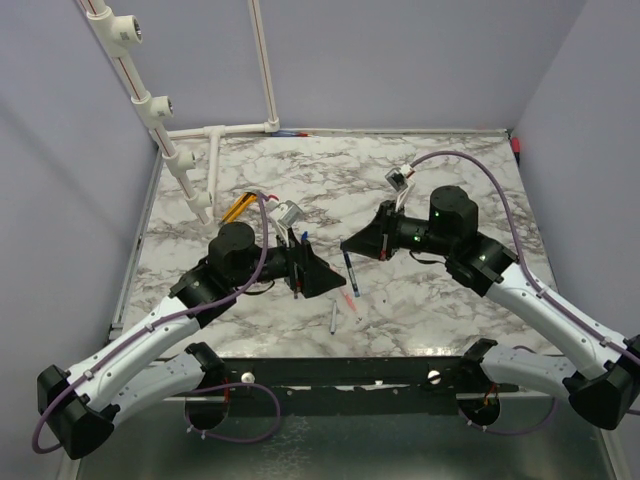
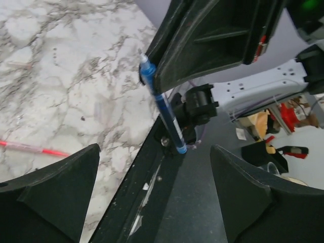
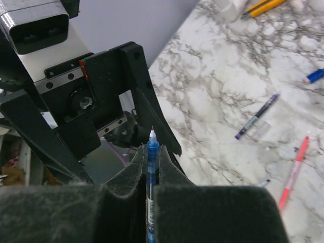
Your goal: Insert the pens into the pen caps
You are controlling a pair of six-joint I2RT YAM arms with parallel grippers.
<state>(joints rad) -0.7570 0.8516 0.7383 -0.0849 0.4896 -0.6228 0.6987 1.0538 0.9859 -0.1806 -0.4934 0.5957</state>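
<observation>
Nearest to me, my right pincer (image 1: 352, 241) is clamping a blue pen (image 3: 151, 167) tightly between its padded fingers. In the right wrist view the pen is pointing to 12 o'clock, and its bare writing tip is sticking out past the pads. I judge that I am gripping it close to the writing tip so that only the very tip is free for a cap to slide over it.

Across from it, at about 9 o'clock in the overhead view, my left pincer (image 2: 154, 152) is facing the pen with its fingers spread as wide as they go. Nothing is sitting between them. It is lined up with the pen but carrying no cap, so I judge the capping cannot happen until it is fetching one.

Further out, the rest is lying loose on the marble counter (image 1: 440, 310), near the middle where either arm can reach. A red-pink pen (image 1: 347, 300) is resting flat at 6 o'clock from my right pincer. A dark blue pen (image 3: 257, 115) is lying at 3 o'clock in the right wrist view. Beyond it, at the 3 o'clock edge of that view, a blue pen cap (image 3: 315, 76) is only partly showing.

Farthest away, at 10 o'clock in the overhead view, a yellow-and-black tool (image 1: 237, 207) is lying apart from the pens.
</observation>
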